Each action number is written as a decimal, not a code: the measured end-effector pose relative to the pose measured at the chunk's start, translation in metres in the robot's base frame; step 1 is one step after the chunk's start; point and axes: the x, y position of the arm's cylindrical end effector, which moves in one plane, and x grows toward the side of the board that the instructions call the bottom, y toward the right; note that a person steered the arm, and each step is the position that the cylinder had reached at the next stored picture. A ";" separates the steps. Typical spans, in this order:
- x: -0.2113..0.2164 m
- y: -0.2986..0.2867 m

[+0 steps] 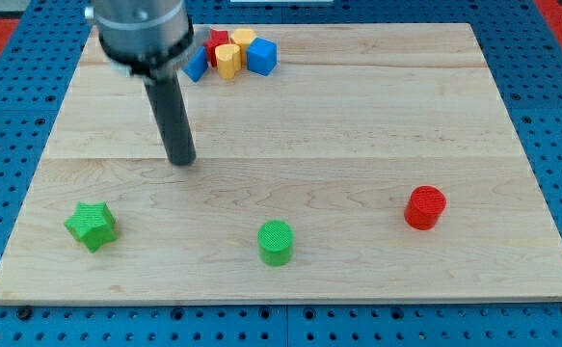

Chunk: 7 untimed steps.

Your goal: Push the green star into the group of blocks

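The green star lies near the view's bottom left corner of the wooden board. A group of blocks sits at the view's top: a red block, two yellow blocks, a blue cube and a blue block partly hidden behind the arm. My tip rests on the board above and to the right of the green star, well apart from it, and below the group.
A green cylinder stands at the bottom middle. A red cylinder stands at the right. The board lies on a blue perforated table.
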 end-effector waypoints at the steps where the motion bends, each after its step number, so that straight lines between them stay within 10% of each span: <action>1: 0.088 -0.002; 3: 0.099 -0.115; 7: -0.045 -0.040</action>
